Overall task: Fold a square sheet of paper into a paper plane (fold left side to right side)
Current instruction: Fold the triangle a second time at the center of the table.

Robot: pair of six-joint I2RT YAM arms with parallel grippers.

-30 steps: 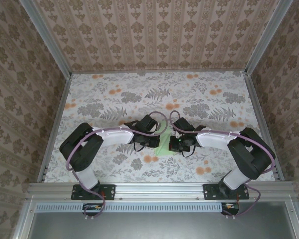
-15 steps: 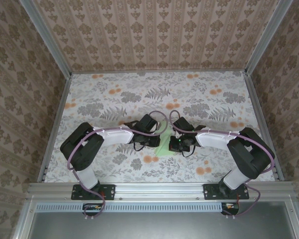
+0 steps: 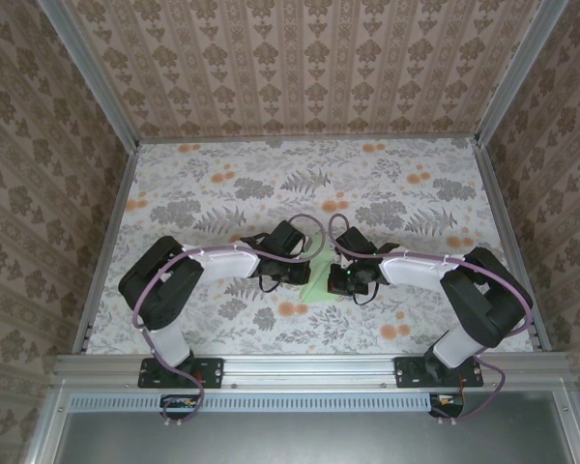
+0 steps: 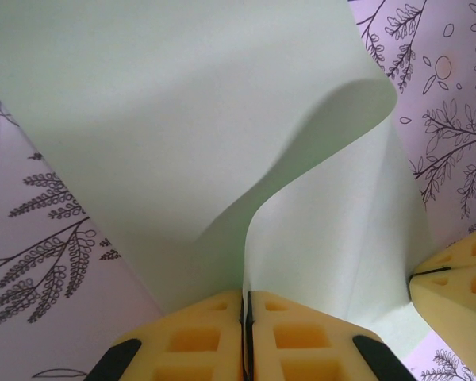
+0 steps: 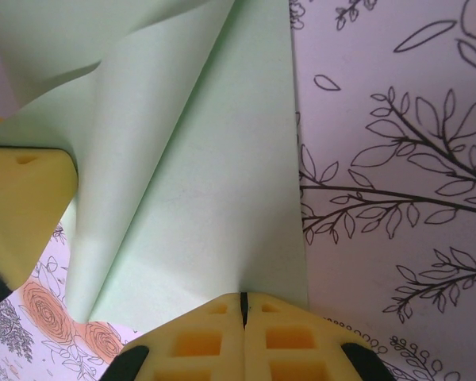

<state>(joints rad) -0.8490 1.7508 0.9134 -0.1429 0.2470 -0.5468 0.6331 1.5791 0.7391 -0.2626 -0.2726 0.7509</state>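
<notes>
Floral worktop (image 3: pixel 222 184) bears the paper plane (image 4: pixel 182 119); left gripper (image 4: pixel 245 298) and right gripper (image 5: pixel 243 298) pinch it, apparently to fold its flap.

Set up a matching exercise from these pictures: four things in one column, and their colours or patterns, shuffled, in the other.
Things:
1 paper
2 pads
3 table
4 wall

Looks:
a yellow
b grey ferns and orange flowers
c pale green
d brown ornament stripes

Pairs: 1-c, 2-a, 3-b, 4-d
</notes>
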